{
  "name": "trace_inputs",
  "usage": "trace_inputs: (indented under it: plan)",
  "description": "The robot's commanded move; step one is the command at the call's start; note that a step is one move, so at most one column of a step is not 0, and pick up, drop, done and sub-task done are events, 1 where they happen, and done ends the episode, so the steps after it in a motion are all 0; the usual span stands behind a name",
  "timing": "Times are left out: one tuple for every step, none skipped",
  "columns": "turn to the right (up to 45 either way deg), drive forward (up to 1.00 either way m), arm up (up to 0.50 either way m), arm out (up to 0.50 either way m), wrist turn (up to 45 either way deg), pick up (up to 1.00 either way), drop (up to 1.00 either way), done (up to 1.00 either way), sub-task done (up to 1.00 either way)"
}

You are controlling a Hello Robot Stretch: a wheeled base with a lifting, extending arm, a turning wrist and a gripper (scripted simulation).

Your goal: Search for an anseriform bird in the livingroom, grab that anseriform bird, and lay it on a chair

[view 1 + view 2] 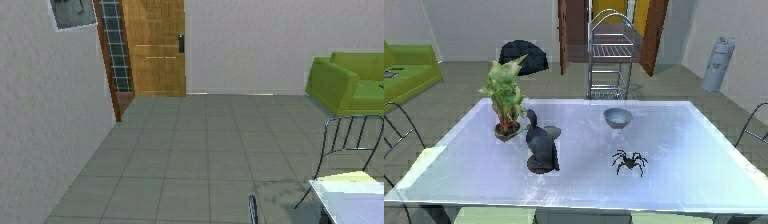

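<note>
Dark bird figure [540,150], long neck raised, standing upright on a glass-topped table [684,140], left of the table's middle in the arm side view. Just behind it, a potted plant [505,92] with green fronds; whether the two touch cannot be told. To the figure's right in this view, a black spider-like figure [627,161] lies on the tabletop, and farther back a small grey bowl [617,118]; both stand apart from the bird. Metal chair frames [396,125] show at the table's left and right ends. Beyond the table: a wire rack [612,50], a dark rounded object [524,52], a green sofa [404,70] at the left edge and a grey cylinder [720,62] at the right. Forward view: tiled floor [190,140], a wooden door [155,45], the sofa, and the table's corner at the lower right. The state of the gripper's fingers cannot be told
</note>
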Motion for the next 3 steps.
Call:
trace_inputs:
  plan:
    - [0.0, 0.00, 0.00, 0.40, 0.0, 0.00, 0.00, 0.00, 0.00]
    - [0.0, 0.00, 0.00, 0.00, 45.0, 0.00, 0.00, 0.00, 0.00]
    - [0.0, 0.00, 0.00, 0.00, 45.0, 0.00, 0.00, 0.00, 0.00]
